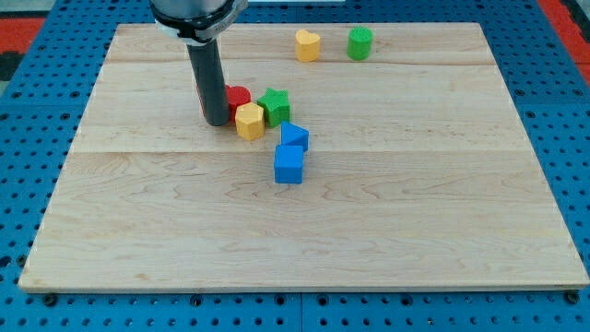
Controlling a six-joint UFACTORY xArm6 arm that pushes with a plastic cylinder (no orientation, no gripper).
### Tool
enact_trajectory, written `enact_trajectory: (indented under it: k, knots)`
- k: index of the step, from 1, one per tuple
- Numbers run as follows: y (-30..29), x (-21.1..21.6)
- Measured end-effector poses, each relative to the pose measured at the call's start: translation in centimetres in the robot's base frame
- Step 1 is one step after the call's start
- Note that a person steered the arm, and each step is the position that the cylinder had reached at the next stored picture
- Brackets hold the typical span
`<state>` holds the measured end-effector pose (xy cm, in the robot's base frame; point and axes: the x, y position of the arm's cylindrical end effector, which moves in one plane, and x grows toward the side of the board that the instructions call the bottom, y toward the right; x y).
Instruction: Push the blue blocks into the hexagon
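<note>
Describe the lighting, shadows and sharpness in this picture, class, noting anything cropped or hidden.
Camera view: even, soft light with no glare on the wooden board; faint shadows under the blue blocks; everything sharp; the rod is cropped at the view's top, my tip beside the yellow hexagon, partly hiding the red block.

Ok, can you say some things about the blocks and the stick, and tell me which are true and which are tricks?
1. The two blue blocks touch each other. True.
2. My tip is on the blue blocks. False: it is at the view's left of the yellow hexagon, by the red block.
3. The green star sits beside the yellow hexagon. True.
4. The yellow heart is at the view's bottom. False: it is at the top, by the green cylinder.
</note>
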<state>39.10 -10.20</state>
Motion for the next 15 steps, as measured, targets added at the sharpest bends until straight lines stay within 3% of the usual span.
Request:
enact_trajectory:
  k: [2,3,4,5,7,9,11,12,13,15]
  knots:
    - [-0.4,-0.7]
    - [-2.5,4.5]
    - [1.7,6.0]
    - [4.7,5.2]
    - [-0.4,4.1]
    - [7.3,5.0]
    - [4.6,2.0]
    - [5.0,3.2]
    - [6.0,7.6]
    - [16.1,12.1]
